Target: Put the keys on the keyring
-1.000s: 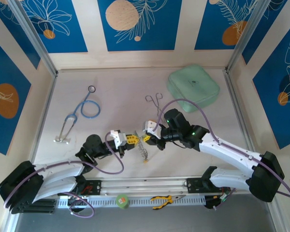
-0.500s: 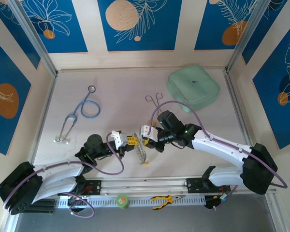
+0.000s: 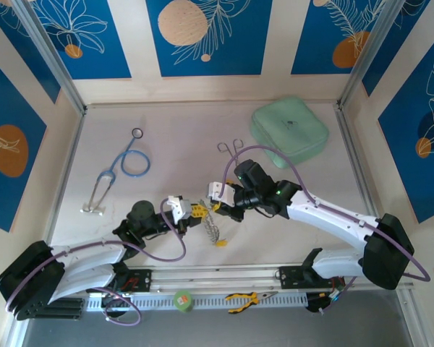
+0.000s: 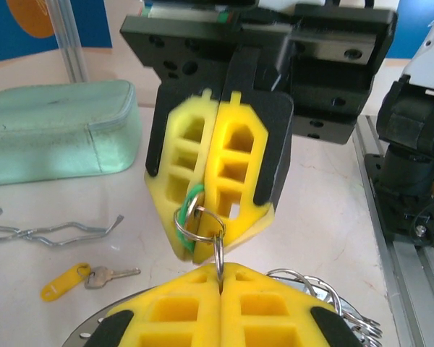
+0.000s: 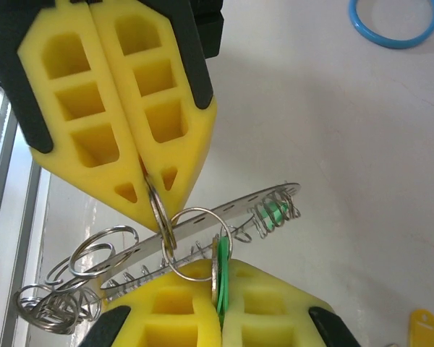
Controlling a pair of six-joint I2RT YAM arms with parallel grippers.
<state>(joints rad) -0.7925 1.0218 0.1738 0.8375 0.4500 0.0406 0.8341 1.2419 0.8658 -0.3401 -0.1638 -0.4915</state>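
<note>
Robot lab test cell, not a home or a shop. Two arms, left (image 3: 87,260) and right (image 3: 333,217), bolted to a metal rail (image 3: 217,275) at the near table (image 3: 173,123) edge, purple cables (image 3: 275,153) looping off them. Aluminium posts (image 3: 52,58) frame the bay, walled with printed blue leaf panels (image 3: 202,36) like a staged backdrop. Pliers (image 3: 242,298) parked on the slotted strip by the bases. Props well apart on the tabletop: stethoscope (image 3: 123,166), forceps (image 3: 231,152), green pouch (image 3: 289,130).

Keyring (image 5: 242,207) tilted (fringed rim), green key (image 5: 219,282) pinched, yellow key (image 4: 72,279) apart
</note>
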